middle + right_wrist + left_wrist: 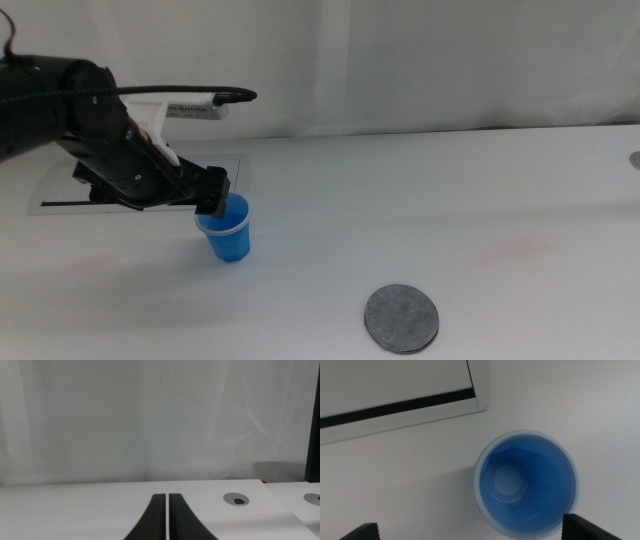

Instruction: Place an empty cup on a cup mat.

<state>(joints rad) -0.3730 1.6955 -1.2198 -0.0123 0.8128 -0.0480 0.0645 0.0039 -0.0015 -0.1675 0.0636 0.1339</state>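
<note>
On the white table (420,190), left of centre, the cup (228,228) stands upright and empty; the left wrist view looks straight down into its blue interior (527,487). The left gripper (211,190) hangs at the cup's rim on its left side, the arm reaching in from the left. Its jaws are spread wide: in the wrist view only the two dark tips show, far apart, one just beside the rim, neither seen closed on the cup.

Behind the cup and just beside it lies a white panel (60,190) with a dark slot (395,407), partly covered by the arm in the middle view. The mat (401,318) lies flat near the table's front edge, right of the cup and well apart from it. The table surface between cup and mat is bare white, and so is the stretch out to the right.

The right gripper (167,517) is out of the middle view; its jaws sit almost together, a thin gap between them, over the table near a grey grommet (236,499) and a pale curtain (150,420).
</note>
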